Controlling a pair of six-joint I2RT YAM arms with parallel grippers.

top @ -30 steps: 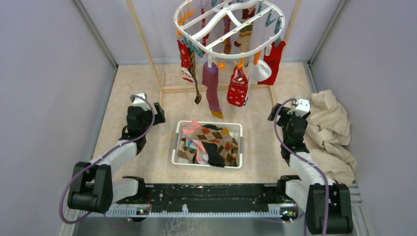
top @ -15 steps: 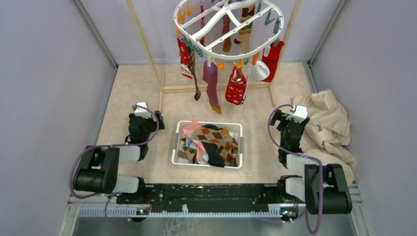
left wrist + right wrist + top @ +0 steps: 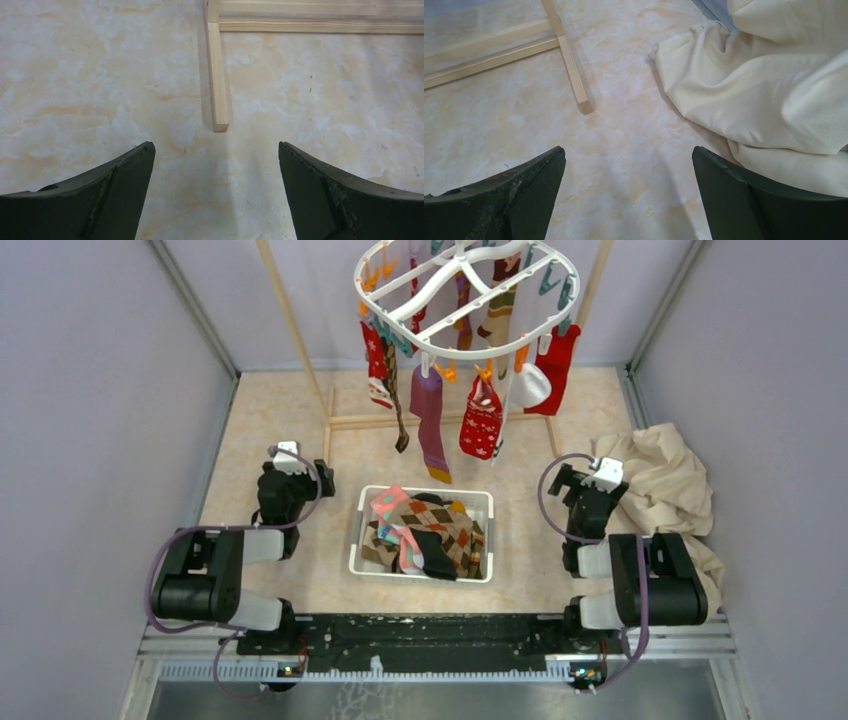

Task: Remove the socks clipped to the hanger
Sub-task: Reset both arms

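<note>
The white oval hanger hangs at the top centre. Several socks are clipped to it, among them a purple sock, a red patterned sock and a red-and-white sock. My left gripper is low at the left of the basket, open and empty over bare floor. My right gripper is low at the right of the basket, open and empty. Both are far below the hanging socks.
A white slotted basket with several loose socks sits between the arms. The wooden rack's foot bars lie on the floor. A crumpled cream cloth lies right of my right gripper. Grey walls stand on both sides.
Both arms have moved down a little and the grippers have sunk low. The hanger sways slightly with its socks.
</note>
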